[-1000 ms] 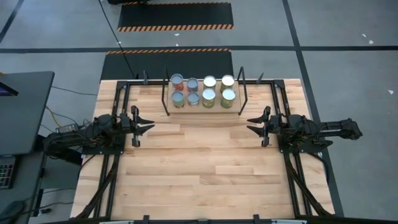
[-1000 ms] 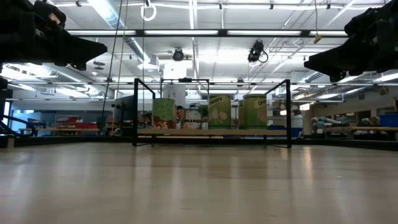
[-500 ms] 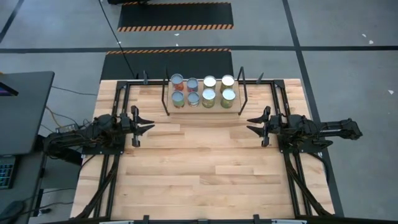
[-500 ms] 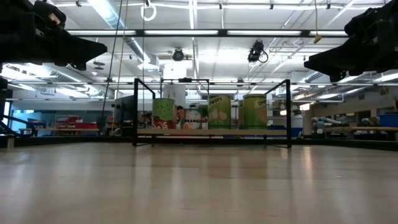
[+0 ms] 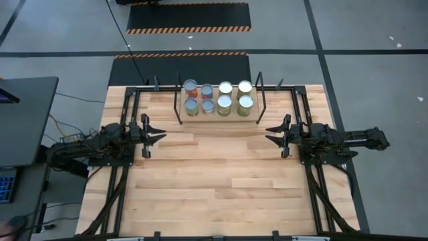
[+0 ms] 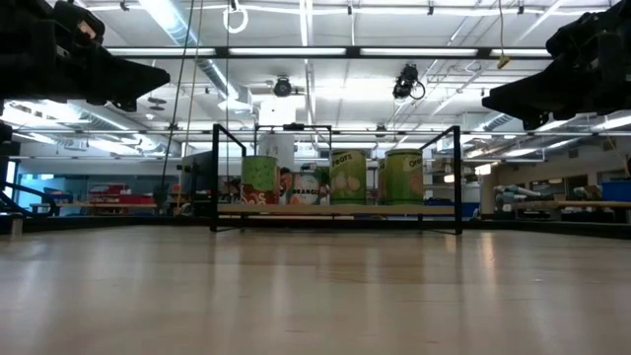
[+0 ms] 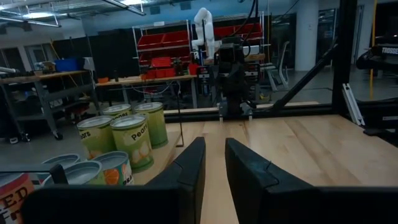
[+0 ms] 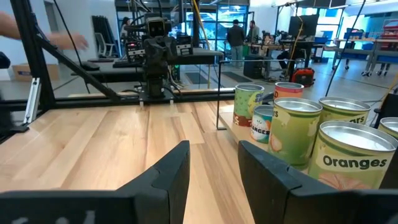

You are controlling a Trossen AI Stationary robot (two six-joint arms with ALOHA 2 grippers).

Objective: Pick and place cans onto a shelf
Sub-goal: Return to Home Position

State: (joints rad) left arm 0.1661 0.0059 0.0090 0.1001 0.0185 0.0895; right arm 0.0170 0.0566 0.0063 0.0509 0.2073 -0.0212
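Eight cans point(image 5: 224, 102) stand in two rows of four on the shelf point(image 5: 221, 118), which sits at the 12 o'clock edge of the bench point(image 5: 214, 181). The orange-red labels are toward the shelf's 9 o'clock end, the yellow-green ones toward 3 o'clock. The left claw point(image 5: 162, 134) hangs at the bench's 9 o'clock side, fingers parted and empty, pointing toward 3 o'clock. The right claw point(image 5: 269, 134) hangs at the 3 o'clock side, also parted and empty, facing the left one. Both are well apart from the cans and raised above the bench top.
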